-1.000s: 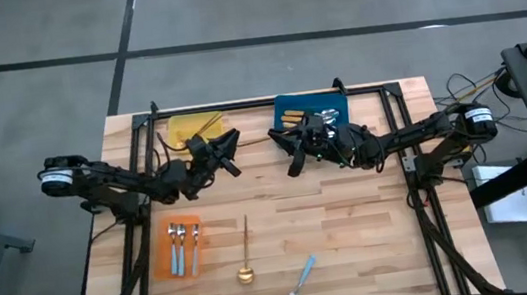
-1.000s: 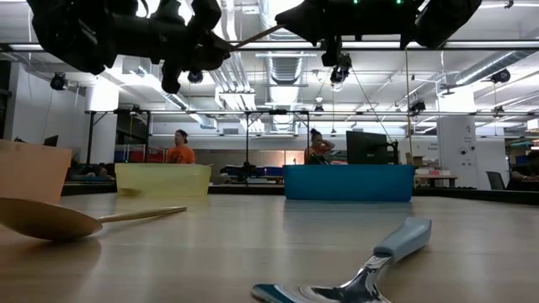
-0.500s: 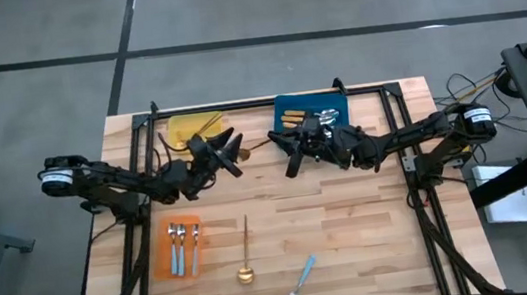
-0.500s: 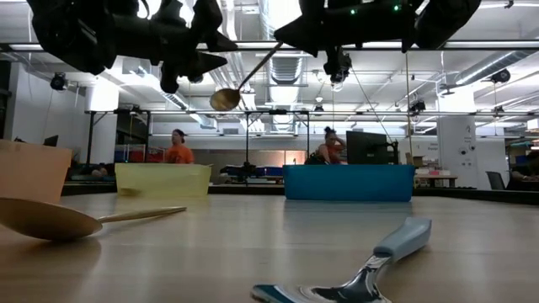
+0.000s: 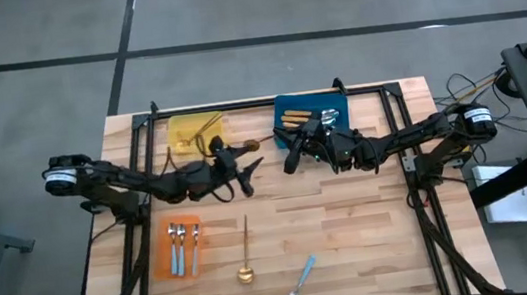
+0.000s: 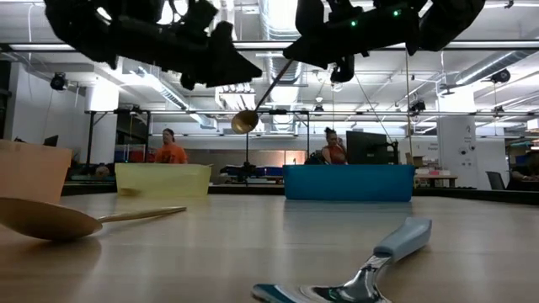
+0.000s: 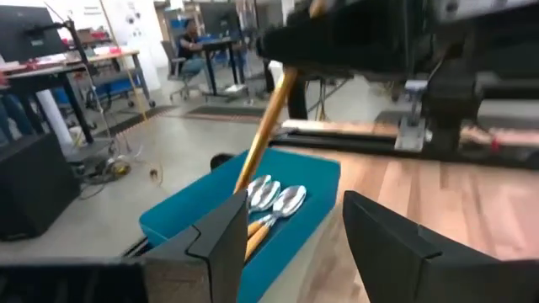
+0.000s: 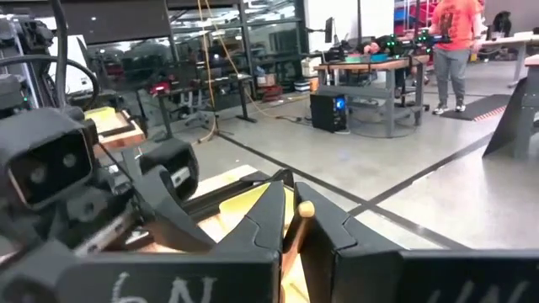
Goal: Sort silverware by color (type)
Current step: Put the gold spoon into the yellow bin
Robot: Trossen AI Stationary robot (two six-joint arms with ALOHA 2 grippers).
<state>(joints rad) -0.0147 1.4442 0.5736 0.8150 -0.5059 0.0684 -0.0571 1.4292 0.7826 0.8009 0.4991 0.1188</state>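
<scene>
Gripping a thin all-gold spoon (image 6: 263, 95) by the end of its handle, the right gripper (image 5: 288, 151) hangs in the air over the far middle of the pale wooden plank table (image 5: 353, 217), its jaws pinched shut on the slim stem. In the low view the gold spoon slopes down away from those jaws, its round polished bowl lowest, well above the tabletop. The right arm reaches in level from its side, elbow out, wrist turned toward the other arm. The left gripper (image 5: 247, 173) faces it just beside the spoon's bowl, jaws part open and holding nothing; its arm stretches low and nearly straight across the table.

A second gold spoon (image 5: 245, 253) lies on the near boards, long axis running near to far, bowl at the near end. A blue-handled spoon (image 5: 302, 281) with a shiny silver bowl lies close by on a slant, bowl toward the near edge. Three blue-handled spoons (image 5: 183, 246) rest side by side in the flat orange tray (image 5: 164, 250), bowls toward the far side. Orange-handled spoons (image 5: 302, 117) lie in the blue tray (image 5: 283, 104), and the yellow tray (image 5: 178, 126) at the far edge holds gold stems (image 5: 202, 125).
</scene>
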